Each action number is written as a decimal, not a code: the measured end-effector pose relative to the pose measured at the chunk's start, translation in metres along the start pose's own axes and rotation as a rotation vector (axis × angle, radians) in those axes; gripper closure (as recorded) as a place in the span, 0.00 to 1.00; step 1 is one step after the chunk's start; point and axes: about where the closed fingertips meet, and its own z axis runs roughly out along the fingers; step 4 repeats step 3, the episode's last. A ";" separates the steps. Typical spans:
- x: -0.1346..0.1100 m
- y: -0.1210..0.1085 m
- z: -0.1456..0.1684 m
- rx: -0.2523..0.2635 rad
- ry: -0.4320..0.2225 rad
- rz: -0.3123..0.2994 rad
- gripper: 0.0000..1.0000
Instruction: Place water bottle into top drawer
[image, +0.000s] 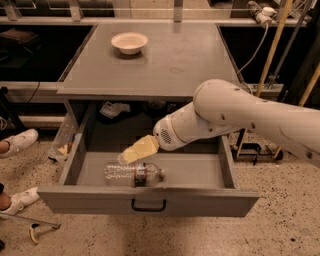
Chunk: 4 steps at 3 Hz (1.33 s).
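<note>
Speckled terrazzo floor (280, 225) surrounds a grey metal cabinet (165, 65), whose top drawer (90, 197) stands fully open toward the camera. The water bottle (134, 173) lies on its side on the drawer floor, close behind the front wall and left of centre, with the cap pointing right. Its label band, red, white and dark, sits near the cap end; no writing on it can be read. The gripper (131, 154), yellowish in colour, hangs just above the bottle, angled down and to the left, clear of it. Whether the gripper is spread or pressed together cannot be told. The white arm (240, 112) enters from the right and crosses the right half of the drawer. A small black handle (148, 205) is centred on the drawer front. A white bowl (129, 42) stands on the cabinet top, near the rear left. White shoes (17, 141) show at the left edge.
</note>
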 end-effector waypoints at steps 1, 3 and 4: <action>0.014 0.032 -0.063 0.101 -0.053 0.043 0.00; 0.033 0.082 -0.140 0.293 -0.135 0.057 0.00; 0.033 0.082 -0.140 0.293 -0.135 0.057 0.00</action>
